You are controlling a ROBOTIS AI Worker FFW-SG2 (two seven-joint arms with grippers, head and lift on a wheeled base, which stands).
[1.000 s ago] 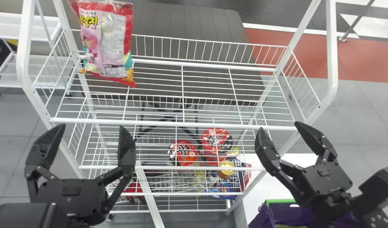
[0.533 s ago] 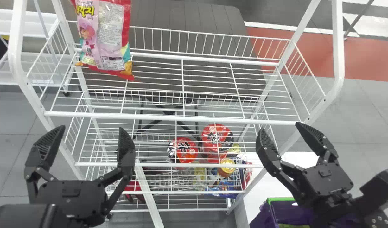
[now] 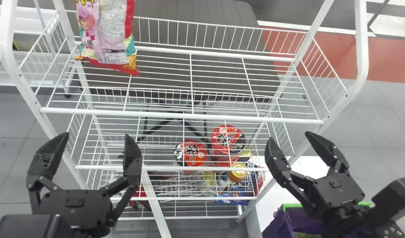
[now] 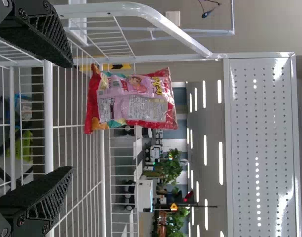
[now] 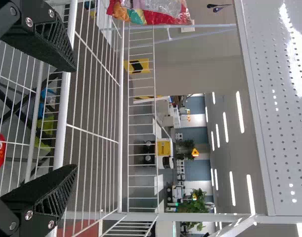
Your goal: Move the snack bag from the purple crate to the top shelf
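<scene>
Grey tiled floor (image 3: 10, 155) surrounds the white wire rack (image 3: 182, 115), with a dark grey flat surface (image 3: 195, 16) and a strip of red floor (image 3: 334, 56) behind it. Plants (image 4: 170, 165) and ceiling lights show in the room beyond the rack, and another white rack (image 3: 33, 74) sits behind its left side. The snack bag (image 3: 106, 39) stands upright on the rack's top shelf, toward the back left corner, its pink and red side with a printed white patch facing the front. Above the rack's top shelf is a white perforated panel (image 4: 262, 148). On the rack's lower levels, right of its middle, are two red-topped cups (image 3: 190, 153) (image 3: 226, 138), a jar (image 3: 238, 172) with a yellow lid and a blue packet (image 3: 233, 195). Right of the rack's lower end is the purple crate (image 3: 276, 221) with a green rim, near a white surface (image 3: 268, 205). The left gripper (image 3: 97, 133) is in front of the rack's left part, open, fingers spread wide. The right gripper (image 3: 288, 135) is in front of the rack's right part, angled toward it, also open.
</scene>
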